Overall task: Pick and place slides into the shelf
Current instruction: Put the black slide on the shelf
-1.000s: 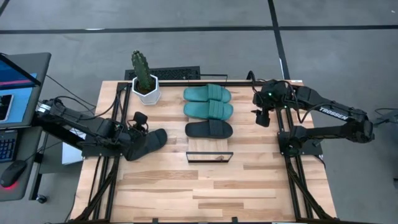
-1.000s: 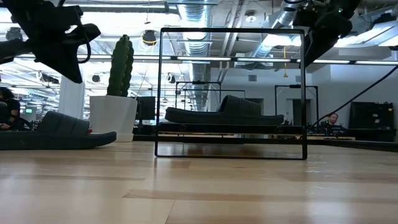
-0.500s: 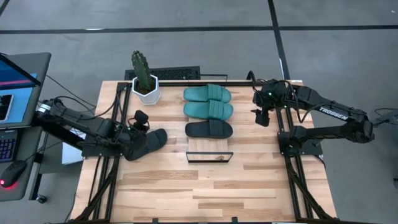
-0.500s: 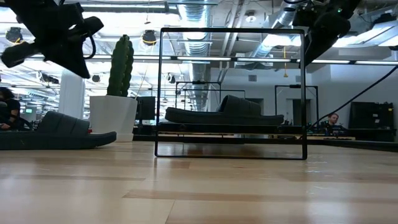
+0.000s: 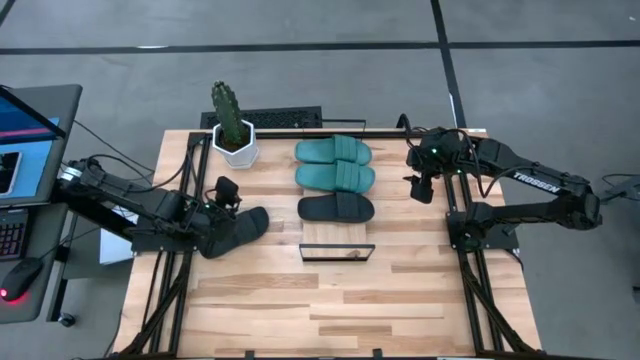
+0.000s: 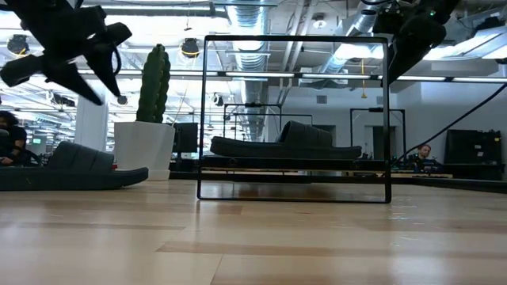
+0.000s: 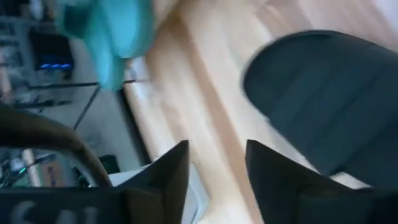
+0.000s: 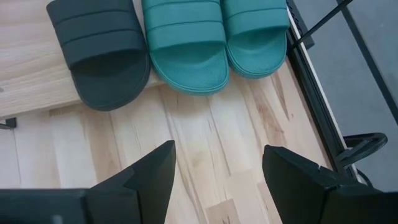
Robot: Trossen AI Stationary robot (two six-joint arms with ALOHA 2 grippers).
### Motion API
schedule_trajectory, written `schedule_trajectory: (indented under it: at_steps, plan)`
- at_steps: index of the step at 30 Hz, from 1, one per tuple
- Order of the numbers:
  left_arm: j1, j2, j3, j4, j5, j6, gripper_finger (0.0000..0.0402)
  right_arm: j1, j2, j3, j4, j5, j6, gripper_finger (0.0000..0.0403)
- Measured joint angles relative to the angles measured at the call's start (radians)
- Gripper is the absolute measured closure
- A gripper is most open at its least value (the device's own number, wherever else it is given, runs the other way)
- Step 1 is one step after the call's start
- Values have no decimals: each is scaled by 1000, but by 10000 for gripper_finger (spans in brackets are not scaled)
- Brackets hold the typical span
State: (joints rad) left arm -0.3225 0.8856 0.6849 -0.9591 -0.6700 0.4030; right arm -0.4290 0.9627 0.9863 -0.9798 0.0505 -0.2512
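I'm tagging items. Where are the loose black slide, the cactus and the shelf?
loose black slide (image 5: 240, 228), high view, on its strap.
cactus (image 5: 228, 112), high view, on its green stem.
shelf (image 5: 336, 244), high view, on its bare plank end.

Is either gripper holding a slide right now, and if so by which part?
Neither holds anything. The left gripper hangs open above the loose black slide; the right gripper is open and empty beside the shelf.

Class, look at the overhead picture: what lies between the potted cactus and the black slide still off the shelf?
In the high view, only bare tabletop separates the potted cactus from the loose black slide; the left pincer hangs above that gap.
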Motion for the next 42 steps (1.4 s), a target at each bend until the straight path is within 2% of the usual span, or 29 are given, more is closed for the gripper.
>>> schedule_trajectory:
  at_steps: [5,16,23,33,42]
  plan:
    - [0,0,0,-52,97,15,224,0,0,0,-1,0,8,177]
    - [-4,46,-1,-55,219,44,225,0,0,0,-3,0,7,177]
    - [-32,190,-1,-36,220,72,226,0,0,0,-3,0,5,177]
    - [-46,377,-1,-37,269,15,226,0,0,0,-3,0,-6,177]
    - [-46,422,-1,-25,262,5,226,0,0,0,-2,0,-11,177]
